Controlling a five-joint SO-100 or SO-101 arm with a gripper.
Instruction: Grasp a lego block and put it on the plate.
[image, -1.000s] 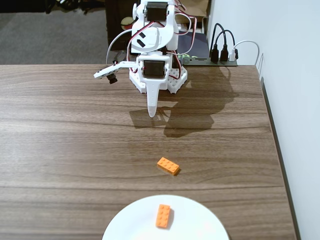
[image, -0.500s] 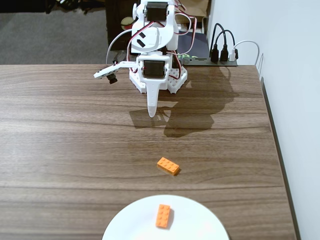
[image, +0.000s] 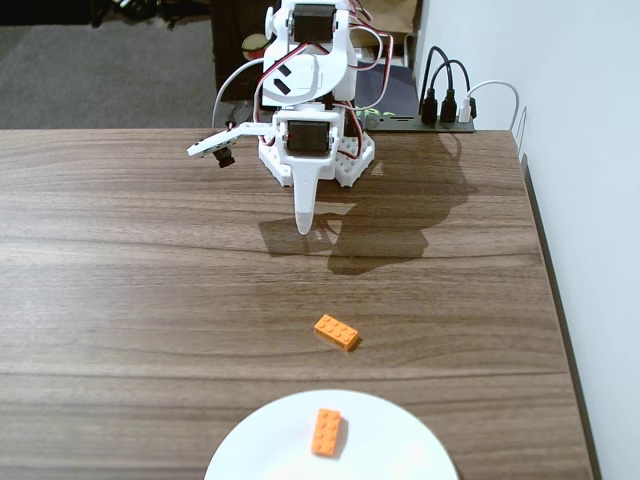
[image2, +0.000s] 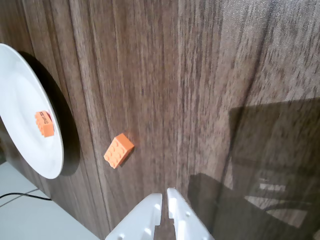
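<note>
While one brick (image: 326, 432) already lies on the plate (image: 270, 440), the block (image: 336, 332) sits on the bare surface (image: 130, 280) just off the rim at about 12 o'clock, and the jaws (image2: 164, 198), seemingly pressed together and empty, hang well apart from it, probably pulled back before reaching.

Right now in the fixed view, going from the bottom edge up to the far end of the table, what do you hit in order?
Plate with a lego block on it → lego block on the bare table → gripper, pointing down, shut → arm base → power strip with plugs.
</note>
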